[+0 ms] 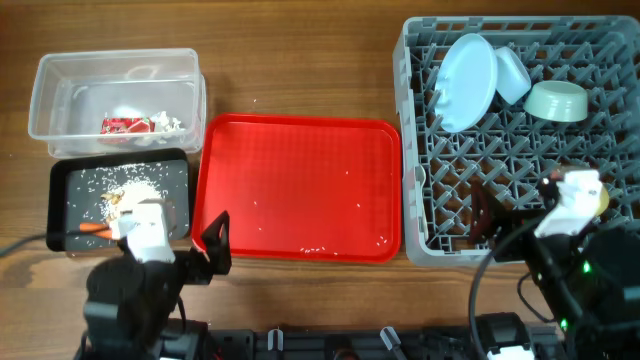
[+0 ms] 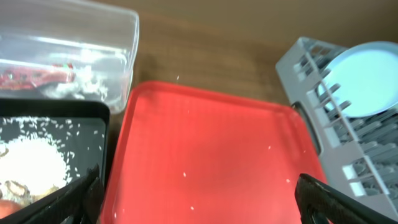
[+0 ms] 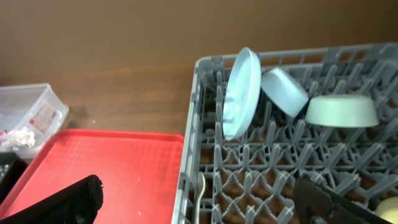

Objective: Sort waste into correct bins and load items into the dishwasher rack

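The grey dishwasher rack [image 1: 413, 200] at the right holds the light blue plate [image 1: 468, 80] standing on edge, the pale mint bowl [image 1: 557, 101] upside down, and the white spoon [image 3: 200, 190] lying by its left wall. The yellow cup [image 1: 601, 200] sits in the rack beside my right arm. The clear tub [image 1: 60, 70] holds the red-and-white wrapper [image 1: 125, 125] and white tissue [image 1: 165, 123]. The black tray [image 1: 60, 190] holds beige scraps [image 1: 135, 190] and the carrot [image 1: 92, 228]. My left gripper [image 2: 199, 205] is open and empty over the red tray. My right gripper [image 3: 196, 208] is open and empty over the rack.
The red serving tray [image 1: 300, 180] lies in the middle with a few crumbs on it. A small pale tilted container [image 1: 512, 75] sits in the rack between plate and bowl. The clear tub and black tray stand close together at the left.
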Motion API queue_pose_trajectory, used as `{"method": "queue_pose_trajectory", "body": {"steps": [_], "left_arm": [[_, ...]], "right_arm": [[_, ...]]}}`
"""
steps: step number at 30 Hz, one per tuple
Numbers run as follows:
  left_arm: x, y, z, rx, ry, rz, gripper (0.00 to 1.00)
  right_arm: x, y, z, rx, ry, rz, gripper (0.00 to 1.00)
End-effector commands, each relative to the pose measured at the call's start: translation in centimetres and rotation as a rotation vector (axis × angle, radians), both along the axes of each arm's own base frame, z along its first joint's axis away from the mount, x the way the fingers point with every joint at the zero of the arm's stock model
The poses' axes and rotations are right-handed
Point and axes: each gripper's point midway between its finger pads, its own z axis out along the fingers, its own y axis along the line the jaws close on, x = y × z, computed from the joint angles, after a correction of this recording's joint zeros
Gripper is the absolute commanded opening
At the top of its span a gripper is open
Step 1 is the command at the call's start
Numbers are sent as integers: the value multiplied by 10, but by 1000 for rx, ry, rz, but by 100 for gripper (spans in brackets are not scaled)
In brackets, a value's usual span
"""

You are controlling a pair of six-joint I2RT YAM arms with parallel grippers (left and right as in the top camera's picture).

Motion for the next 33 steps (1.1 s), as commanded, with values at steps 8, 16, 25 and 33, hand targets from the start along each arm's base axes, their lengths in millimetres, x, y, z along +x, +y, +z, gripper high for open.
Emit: {"method": "queue_pose_trajectory", "body": {"steps": [8, 16, 25, 33], "left_arm": [[-32, 6, -39, 27, 159, 10, 100], [-34, 7, -43, 30, 178, 11, 100], [-34, 7, -43, 30, 178, 11, 100], [-34, 7, -43, 30, 178, 10, 100]], "right_arm": [[-3, -5, -2, -5, -5, -28, 100], [-14, -6, 4, -8, -48, -26, 100], [3, 3, -47, 41, -409, 19, 100], [39, 17, -125, -36, -460, 90, 100]]}}
